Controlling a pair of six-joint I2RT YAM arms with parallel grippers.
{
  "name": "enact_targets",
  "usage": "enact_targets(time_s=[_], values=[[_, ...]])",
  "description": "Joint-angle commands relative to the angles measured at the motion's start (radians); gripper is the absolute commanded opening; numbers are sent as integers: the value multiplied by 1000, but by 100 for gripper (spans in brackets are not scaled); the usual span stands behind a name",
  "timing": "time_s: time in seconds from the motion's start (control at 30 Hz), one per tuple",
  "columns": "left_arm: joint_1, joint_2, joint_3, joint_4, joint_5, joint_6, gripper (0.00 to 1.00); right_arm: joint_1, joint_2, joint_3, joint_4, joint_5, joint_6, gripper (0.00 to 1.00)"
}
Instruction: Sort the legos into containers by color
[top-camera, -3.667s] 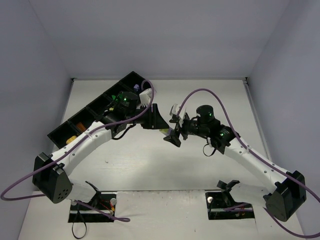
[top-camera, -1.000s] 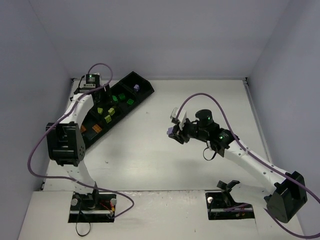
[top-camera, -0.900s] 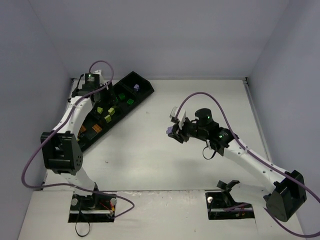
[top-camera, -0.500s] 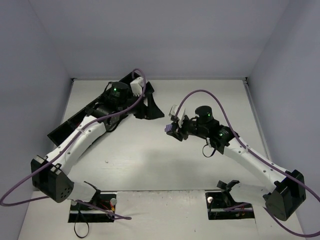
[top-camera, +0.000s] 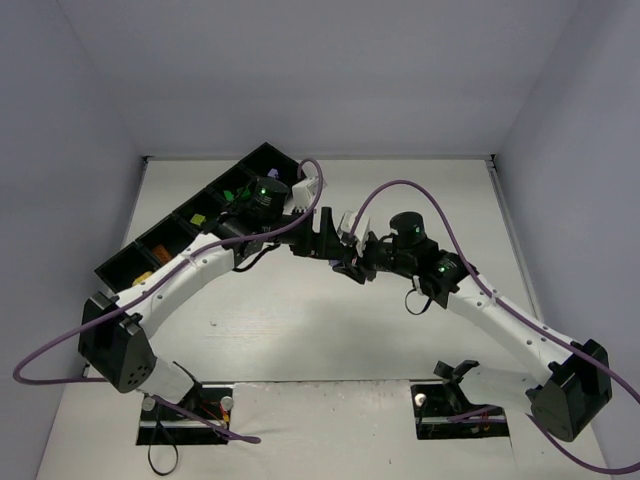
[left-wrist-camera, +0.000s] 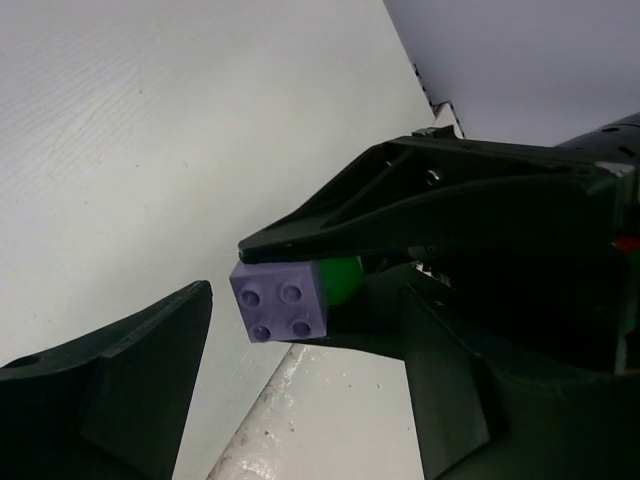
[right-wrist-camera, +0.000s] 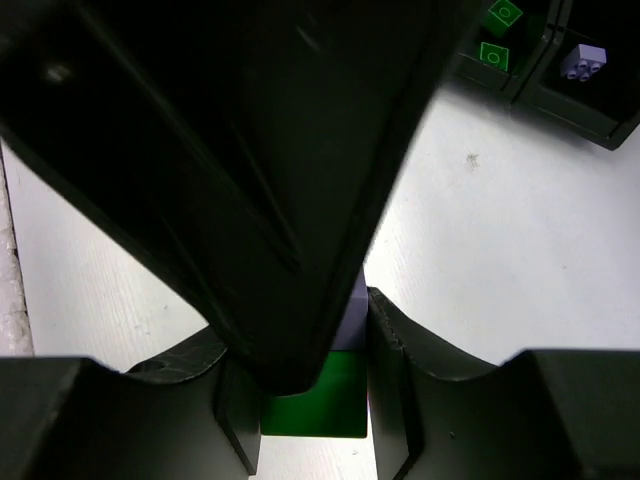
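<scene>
Well, from above, my two arms meet over the middle of the white table (top-camera: 300, 330). My left fingers (top-camera: 322, 236) point at my right fingers (top-camera: 350, 268), tips just beside each other. The long black plastic tray (top-camera: 113, 268) lies slantwise toward the far left corner, with bricks in its compartments.

From my left wrist, my left fingers (left-wrist-camera: 140, 380) stand apart and empty, one on each side of a small purple plastic brick (left-wrist-camera: 280, 300), touching it on neither side. That brick is stuck to a green plastic brick (left-wrist-camera: 343, 280), and my right fingers (left-wrist-camera: 400, 210) hold the pair off the table.

From my right wrist, my right fingers (right-wrist-camera: 430, 400) are clamped on the green plastic brick (right-wrist-camera: 315, 400). Only a sliver of purple shows beyond it, because one left finger fills most of the view. At the top right, tray compartments hold green bricks (right-wrist-camera: 492, 53) and one purple brick (right-wrist-camera: 583, 62).

The step, I judge, is splitting the pair. To do it well I should centre the purple brick between my left fingers and close on its flat sides only, clear of the green. Then I should peel it off with a slight tilt rather than a straight tug, my right grip firm. A skewed pinch could pop it loose.
</scene>
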Motion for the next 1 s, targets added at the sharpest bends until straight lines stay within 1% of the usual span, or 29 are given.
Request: enact_targets(time_s=[0.0, 0.1, 0.13, 0.2, 0.23, 0.3, 0.33, 0.37, 0.47, 0.53, 0.57, 0.6, 0.63, 0.7, 0.8, 0.87, 0.93, 0.97], values=[[-10, 7, 51, 30, -10, -16, 68, 1, -24, 45, 61, -27, -15, 5], [-8, 29, 54, 30, -18, -23, 64, 1, -31, 44, 61, -27, -15, 5], [-10, 37, 55, 40, -10, -29, 61, 2, -32, 41, 61, -27, -14, 5], [-10, 40, 54, 55, -7, -39, 53, 1, -32, 40, 61, -27, -14, 5], [-10, 41, 54, 58, -4, -40, 46, 1, -34, 37, 61, -27, -14, 5], [-10, 43, 55, 60, 0, -42, 41, 1, -34, 37, 61, -24, -14, 5], [-10, 43, 57, 60, 2, -42, 38, 1, -34, 36, 61, -23, -15, 5], [-10, 43, 55, 63, 5, -43, 28, 1, -34, 36, 61, -21, -15, 5], [-10, 41, 54, 63, 14, -42, 11, 1, -34, 36, 61, -18, -17, 6], [-11, 38, 54, 63, 17, -43, 8, 1, -34, 36, 59, -13, -17, 18], [-8, 38, 52, 63, 17, -40, 7, 1, -37, 34, 56, -7, -15, 28], [-8, 34, 52, 63, 16, -37, 7, -1, -37, 34, 55, 5, -14, 51], [-5, 32, 52, 55, 16, -34, 6, 1, -41, 34, 50, 14, -14, 60], [-2, 27, 54, 49, 14, -26, 6, 1, -43, 34, 27, 28, -15, 75], [7, 23, 61, 38, 16, -20, 6, 1, -52, 28, 8, 39, -20, 78], [10, 21, 66, 30, 14, -17, 6, 1, -63, 24, 5, 45, -21, 77], [12, 21, 71, 29, 22, -19, 6, -1, -67, 17, 5, 51, -23, 74], [12, 18, 72, 29, 22, -17, 6, -1, -67, 16, 5, 54, -23, 69]])
